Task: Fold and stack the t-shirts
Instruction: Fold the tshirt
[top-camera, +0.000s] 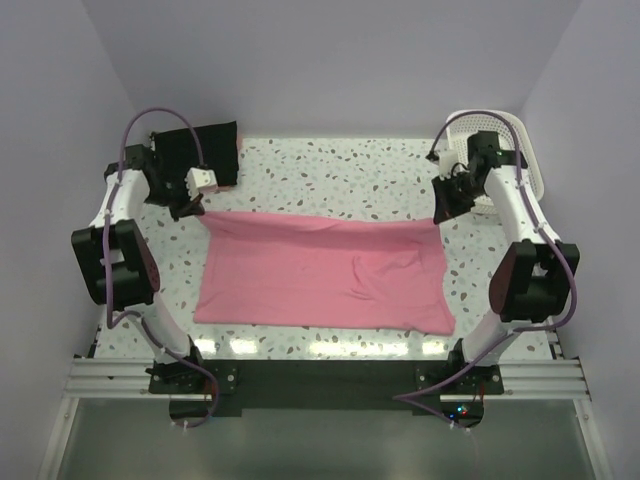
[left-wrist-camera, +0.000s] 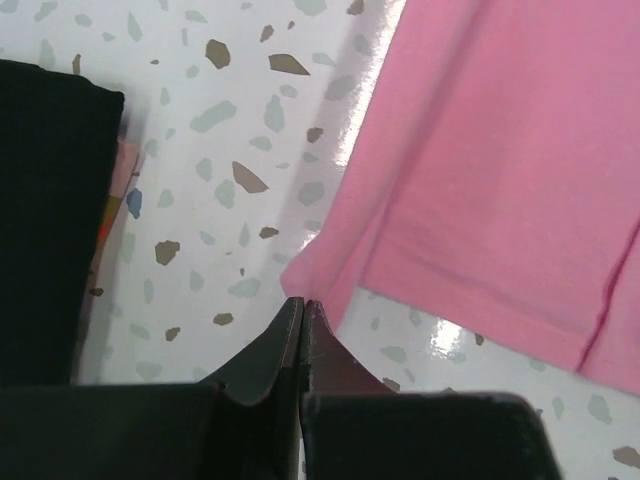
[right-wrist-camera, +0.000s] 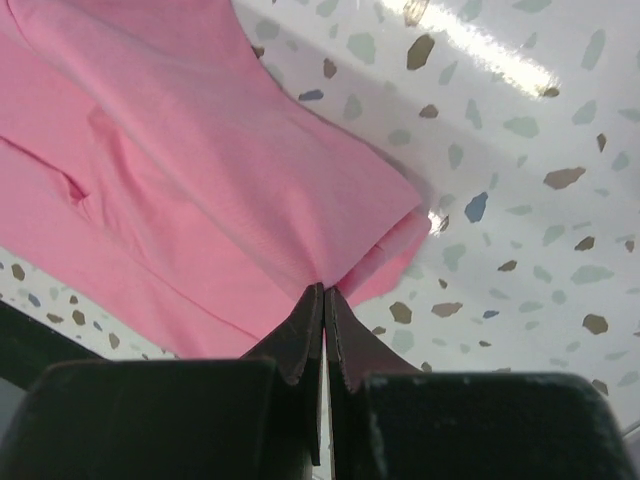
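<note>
The pink t-shirt (top-camera: 320, 272) lies spread across the middle of the speckled table, its far edge doubled over. My left gripper (top-camera: 197, 209) is shut on its far left corner (left-wrist-camera: 318, 268). My right gripper (top-camera: 441, 218) is shut on its far right corner (right-wrist-camera: 385, 255). Both corners are pinched at the fingertips well above the table. The black folded garment (top-camera: 203, 152) lies at the back left, beside my left gripper; its edge shows in the left wrist view (left-wrist-camera: 50, 230).
A white lattice basket (top-camera: 500, 160) stands at the back right behind my right arm. Walls close in the table on the left, right and back. The black front rail (top-camera: 320, 378) runs along the near edge.
</note>
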